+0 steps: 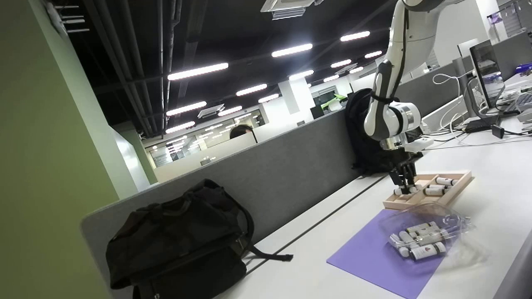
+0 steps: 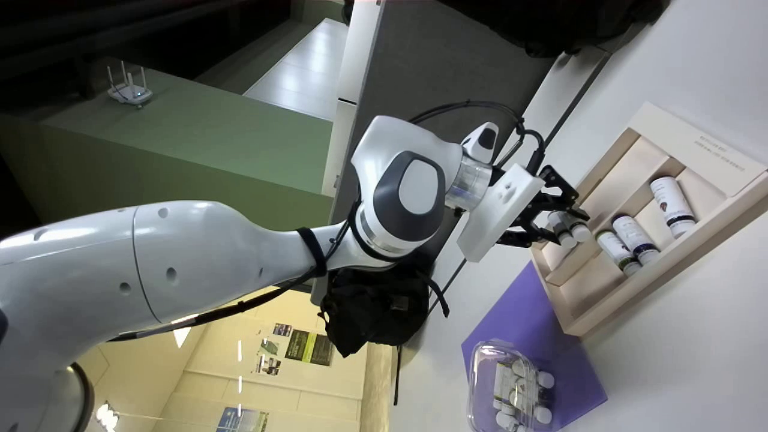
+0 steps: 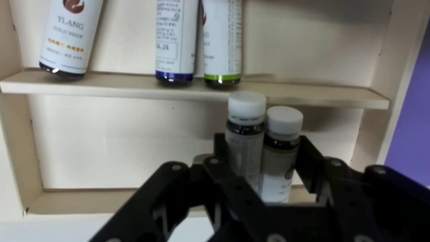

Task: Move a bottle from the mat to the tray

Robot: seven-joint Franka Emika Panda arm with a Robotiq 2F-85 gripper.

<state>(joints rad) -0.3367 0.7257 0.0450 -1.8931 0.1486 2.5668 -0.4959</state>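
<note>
My gripper [image 3: 263, 148] is over the near compartment of the light-wood tray [image 3: 134, 90], its fingers pressed on both sides of two white-capped bottles, a left bottle [image 3: 245, 148] and a right bottle [image 3: 278, 161]. They stand side by side between the fingers; their lower ends are partly hidden, and I cannot tell whether they touch the tray floor. The gripper shows in both exterior views [image 1: 406, 187] [image 2: 567, 227], as does the tray [image 1: 457, 193] [image 2: 672, 261]. Three other bottles lie beyond the divider, including one at the left [image 3: 72, 33]. The purple mat [image 1: 365, 253] adjoins the tray.
A clear plastic container [image 2: 480, 390] with several bottles [image 1: 428, 251] stands on the mat. A grey partition [image 1: 307, 166] runs along the table's back edge. Black backpacks [image 1: 183, 245] are near the partition. A monitor [image 1: 486, 74] and cables are farther along the table.
</note>
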